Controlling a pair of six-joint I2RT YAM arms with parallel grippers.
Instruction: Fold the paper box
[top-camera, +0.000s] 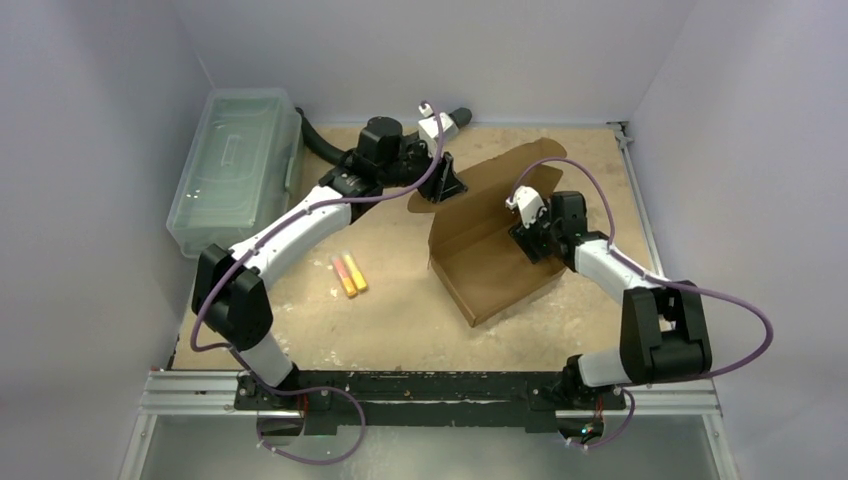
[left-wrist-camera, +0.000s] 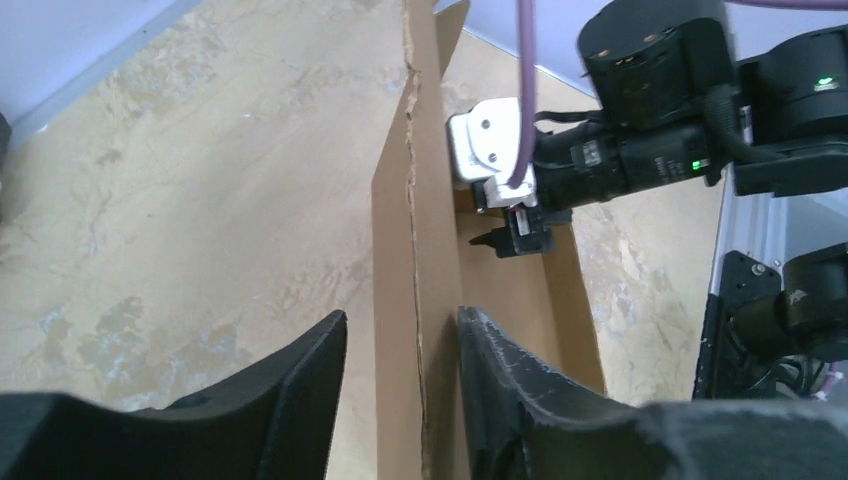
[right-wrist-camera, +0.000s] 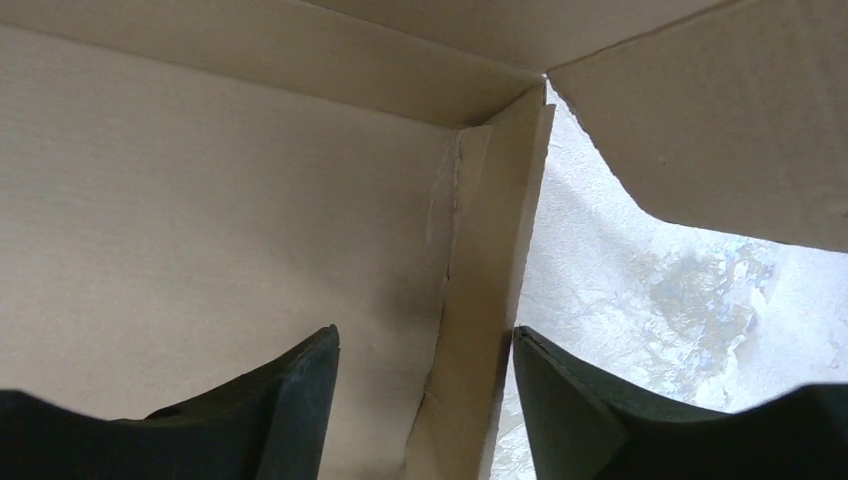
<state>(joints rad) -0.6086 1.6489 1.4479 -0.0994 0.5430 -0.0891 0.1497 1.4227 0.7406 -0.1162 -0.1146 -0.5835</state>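
The paper box (top-camera: 495, 255) is brown corrugated cardboard, half formed, lying right of the table's centre with its walls raised and a flap standing at the far end. My left gripper (top-camera: 443, 186) is at its far left corner. In the left wrist view it (left-wrist-camera: 402, 313) is open astride an upright wall (left-wrist-camera: 400, 200), with a gap on the left side. My right gripper (top-camera: 528, 238) reaches into the box from the right. In the right wrist view it (right-wrist-camera: 425, 330) is open around a folded wall edge (right-wrist-camera: 490, 260), whose outer side touches the right finger.
A clear plastic lidded bin (top-camera: 235, 165) stands along the left wall. Two orange and yellow markers (top-camera: 349, 274) lie on the table left of the box. White enclosure walls close in three sides, and a metal rail (top-camera: 430, 385) runs along the near edge.
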